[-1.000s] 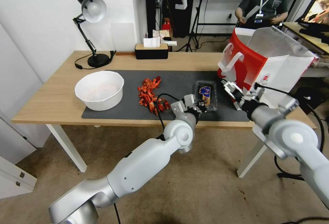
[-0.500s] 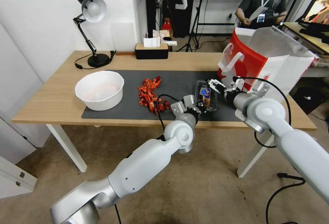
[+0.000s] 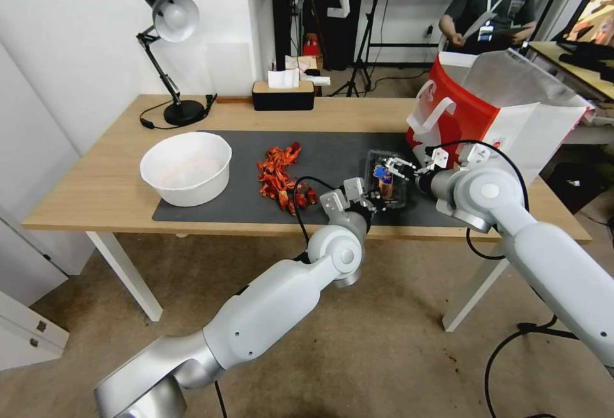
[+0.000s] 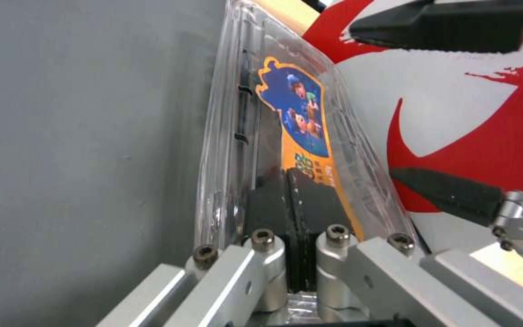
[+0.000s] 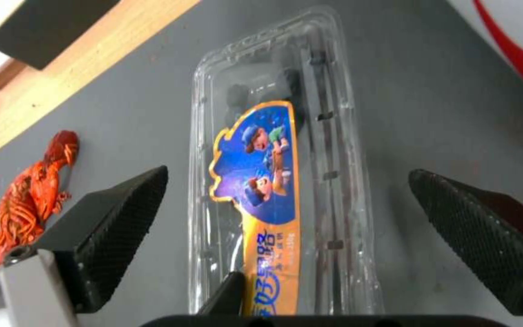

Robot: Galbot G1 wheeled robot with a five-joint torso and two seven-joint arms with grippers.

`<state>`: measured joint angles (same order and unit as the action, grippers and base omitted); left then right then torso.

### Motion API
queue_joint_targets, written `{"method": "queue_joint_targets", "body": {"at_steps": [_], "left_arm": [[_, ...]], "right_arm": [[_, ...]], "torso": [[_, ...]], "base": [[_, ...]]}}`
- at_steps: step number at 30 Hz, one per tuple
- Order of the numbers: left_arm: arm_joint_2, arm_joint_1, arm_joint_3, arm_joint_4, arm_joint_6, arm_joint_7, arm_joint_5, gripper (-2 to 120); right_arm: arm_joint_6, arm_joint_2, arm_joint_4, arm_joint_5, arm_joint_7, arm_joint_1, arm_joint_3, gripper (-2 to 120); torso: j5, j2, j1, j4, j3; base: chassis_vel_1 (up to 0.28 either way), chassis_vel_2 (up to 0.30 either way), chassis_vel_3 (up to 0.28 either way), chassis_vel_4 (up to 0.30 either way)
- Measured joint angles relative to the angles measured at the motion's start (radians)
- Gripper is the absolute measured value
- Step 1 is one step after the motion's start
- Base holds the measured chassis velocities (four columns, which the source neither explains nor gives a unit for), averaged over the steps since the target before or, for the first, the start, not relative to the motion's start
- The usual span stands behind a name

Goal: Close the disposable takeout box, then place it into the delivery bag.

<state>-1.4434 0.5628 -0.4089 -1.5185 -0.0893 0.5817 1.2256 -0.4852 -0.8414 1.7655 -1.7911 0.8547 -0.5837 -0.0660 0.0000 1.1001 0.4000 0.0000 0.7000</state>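
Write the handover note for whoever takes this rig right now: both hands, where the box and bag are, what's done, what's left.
Left hand: shut on the near end of the takeout box, which lies lid up on the grey mat.
Right hand: open, poised over the box, one finger on each side of it, not gripping.
Delivery bag: upright and open at the table's right end, just beyond the box.
Done: box looks closed, label up.
Left: lift the box and put it into the bag.
Other: white bowl and red scraps sit further left on the mat.
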Motion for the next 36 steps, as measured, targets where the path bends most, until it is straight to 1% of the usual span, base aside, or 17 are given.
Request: {"method": "queue_joint_targets", "body": {"at_steps": [2, 5, 9, 12, 24, 32, 36], "left_arm": [[0.0, 0.0, 0.0, 0.0, 0.0, 0.0, 0.0, 0], [0.002, 0.001, 0.0, -0.001, 0.0, 0.001, 0.0, 0], [0.004, 0.006, 0.001, -0.002, 0.001, 0.0, -0.003, 0], [0.004, 0.009, 0.002, -0.004, 0.002, 0.0, -0.005, 0], [0.005, 0.008, -0.001, -0.003, 0.003, -0.001, -0.006, 0], [0.011, 0.01, -0.003, -0.007, 0.005, -0.001, -0.007, 0], [0.011, 0.01, -0.003, -0.008, 0.006, -0.002, -0.006, 0]], "right_arm": [[-0.012, -0.004, -0.007, -0.011, 0.006, 0.009, 0.002, 100], [-0.05, -0.022, -0.03, -0.041, 0.041, 0.037, 0.011, 100], [-0.077, -0.037, -0.058, -0.067, 0.076, 0.059, 0.019, 100], [-0.099, -0.042, -0.074, -0.087, 0.087, 0.067, 0.023, 100], [-0.168, -0.075, -0.145, -0.164, 0.094, 0.095, 0.01, 100], [-0.215, -0.097, -0.206, -0.191, 0.074, 0.114, -0.009, 100], [-0.224, -0.106, -0.219, -0.199, 0.074, 0.12, -0.009, 100]], "torso": [[0.0, 0.0, 0.0, 0.0, 0.0], [0.0, 0.0, 0.0, 0.0, 0.0], [-0.0001, 0.0, 0.0, 0.0, 0.0], [-0.0001, 0.0, 0.0, 0.0, 0.0], [0.0, 0.0, 0.0, 0.0001, 0.0], [-0.0007, 0.0, 0.0, -0.0004, 0.0], [-0.0006, 0.0, 0.0, -0.0008, 0.0]], "base": [[0.0, 0.0, 0.0, 0.0], [0.0, 0.0, 0.0, 0.0], [0.0, 0.0, 0.0, 0.0], [0.0, 0.0, 0.0, 0.0], [0.0, 0.0, 0.0, 0.0], [0.0, 0.0, 0.0, 0.0], [0.0, 0.0, 0.0, 0.0]]}}
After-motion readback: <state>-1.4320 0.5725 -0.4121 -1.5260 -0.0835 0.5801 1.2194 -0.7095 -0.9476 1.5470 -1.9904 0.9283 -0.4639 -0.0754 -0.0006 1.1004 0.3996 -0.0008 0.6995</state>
